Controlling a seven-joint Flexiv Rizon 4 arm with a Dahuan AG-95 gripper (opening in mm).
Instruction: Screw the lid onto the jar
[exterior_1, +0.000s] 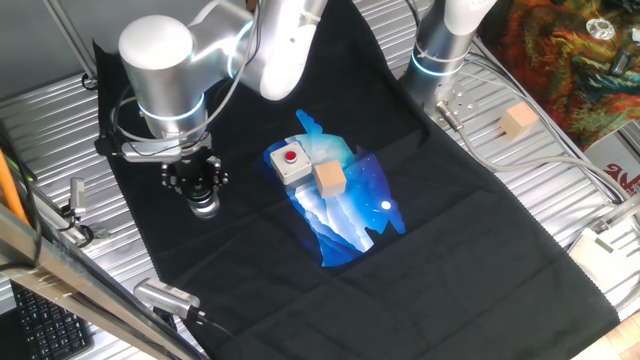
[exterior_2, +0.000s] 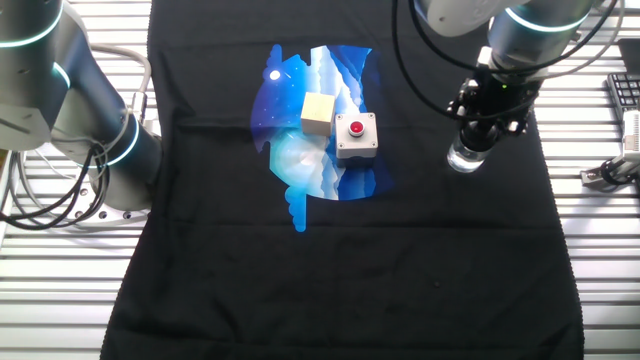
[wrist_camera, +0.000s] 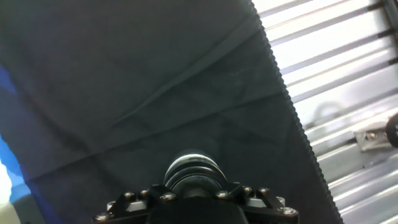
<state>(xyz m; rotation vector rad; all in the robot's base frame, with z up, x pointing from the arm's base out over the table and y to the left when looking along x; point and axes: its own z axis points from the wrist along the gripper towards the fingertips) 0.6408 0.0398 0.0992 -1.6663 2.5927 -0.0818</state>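
Observation:
The jar (exterior_1: 205, 208) (exterior_2: 464, 158) is a short clear glass cylinder standing upright on the black cloth, left of the blue print in one fixed view. My gripper (exterior_1: 201, 194) (exterior_2: 478, 130) points straight down right above it. Its fingers look shut on the dark round lid (exterior_2: 479, 134), which sits on the jar's mouth. In the hand view the gripper (wrist_camera: 194, 190) fills the bottom edge. Of the jar I see only the round ringed rim past it, and the fingers' contact is hidden.
A grey box with a red button (exterior_1: 291, 162) (exterior_2: 356, 136) and a tan wooden cube (exterior_1: 329, 179) (exterior_2: 317, 112) sit on the blue print. A second cube (exterior_1: 518, 121) lies on the metal slats. Another arm's base (exterior_1: 440, 50) (exterior_2: 110, 140) stands off the cloth. The cloth's edge (wrist_camera: 292, 106) runs close by.

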